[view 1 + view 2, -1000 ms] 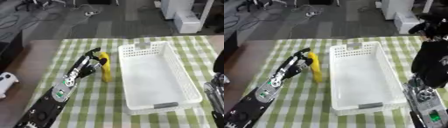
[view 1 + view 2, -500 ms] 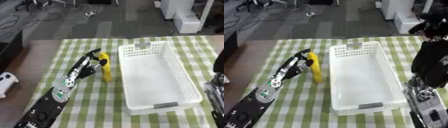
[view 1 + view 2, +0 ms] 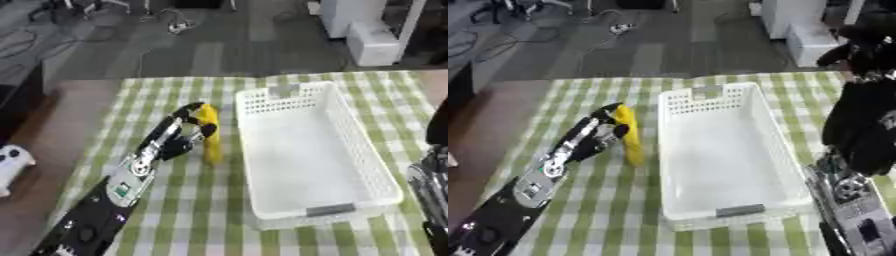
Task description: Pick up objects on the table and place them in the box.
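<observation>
Checked cloth [image 3: 175,220]; left hand [image 3: 179,137] curled round long yellow object [image 3: 210,135].

Illumination is even and diffuse, moderately bright, with no single source evident. Shadows are faint: a soft one lies beside the yellow object [image 3: 208,133] on the checked tablecloth [image 3: 192,200]. The white basket [image 3: 308,152] reads pale, its floor nearly washed out, without hard glare. Both views are soft throughout; the floor beyond the table is blurrier. The dark mass at the right of the right eye view lacks detail.
</observation>
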Available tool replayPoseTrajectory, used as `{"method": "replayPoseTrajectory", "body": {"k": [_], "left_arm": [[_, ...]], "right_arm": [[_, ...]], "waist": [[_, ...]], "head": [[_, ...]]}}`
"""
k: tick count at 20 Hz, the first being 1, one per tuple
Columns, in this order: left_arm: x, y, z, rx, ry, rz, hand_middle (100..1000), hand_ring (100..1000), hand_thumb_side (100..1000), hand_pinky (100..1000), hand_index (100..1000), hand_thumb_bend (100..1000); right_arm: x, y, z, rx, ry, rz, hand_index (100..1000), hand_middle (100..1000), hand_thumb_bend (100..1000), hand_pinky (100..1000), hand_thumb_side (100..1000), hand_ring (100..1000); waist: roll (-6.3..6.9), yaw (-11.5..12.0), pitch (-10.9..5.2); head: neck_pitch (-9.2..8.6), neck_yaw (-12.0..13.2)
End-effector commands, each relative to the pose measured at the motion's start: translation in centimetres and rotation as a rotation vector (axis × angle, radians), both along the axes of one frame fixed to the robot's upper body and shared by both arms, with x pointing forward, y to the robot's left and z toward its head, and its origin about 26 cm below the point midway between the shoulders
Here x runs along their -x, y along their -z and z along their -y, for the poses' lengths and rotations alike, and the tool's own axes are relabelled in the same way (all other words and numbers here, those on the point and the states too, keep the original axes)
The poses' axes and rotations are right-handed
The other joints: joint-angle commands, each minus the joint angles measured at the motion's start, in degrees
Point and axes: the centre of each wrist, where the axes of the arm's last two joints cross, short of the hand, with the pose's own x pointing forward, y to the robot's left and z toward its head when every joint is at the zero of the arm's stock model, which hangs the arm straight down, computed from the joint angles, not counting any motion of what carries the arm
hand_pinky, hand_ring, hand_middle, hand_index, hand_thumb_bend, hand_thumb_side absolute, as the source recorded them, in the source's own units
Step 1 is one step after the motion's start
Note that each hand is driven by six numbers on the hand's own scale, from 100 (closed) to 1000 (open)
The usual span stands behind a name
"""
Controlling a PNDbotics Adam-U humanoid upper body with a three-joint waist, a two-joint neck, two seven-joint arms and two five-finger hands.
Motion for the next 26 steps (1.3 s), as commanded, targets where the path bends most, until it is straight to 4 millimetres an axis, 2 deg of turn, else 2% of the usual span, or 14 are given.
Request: {"method": "replayPoseTrajectory", "body": {"k": [1, 19, 26], "left_arm": [[-0.4, -0.8, -0.2, -0.012, 0.002, 0.023, 968, 809, 963, 1000, 1000, 607], [-0.3, 0.6, -1.1, -0.073, -0.003, 0.01, 977, 826, 966, 1000, 1000, 628], [-0.4, 0.9, -1.8, -0.094, -0.017, 0.016, 977, 827, 964, 1000, 1000, 631]], "right_arm": [[0.0, -0.8, -0.3, 0.0, -0.015, 0.03, 730, 634, 100, 382, 916, 615], [0.0, -1.1, -0.6, -0.006, -0.03, 0.037, 730, 634, 100, 382, 917, 615], [-0.1, -1.4, -1.0, -0.015, -0.043, 0.041, 731, 635, 100, 383, 918, 615]], "waist": [[-0.17, -0.17, -0.46], [-0.34, -1.04, -0.09], [-0.42, -2.16, 0.22]], "head": [[0.41, -0.99], [1.13, -1.22], [0.91, -0.85]]}}
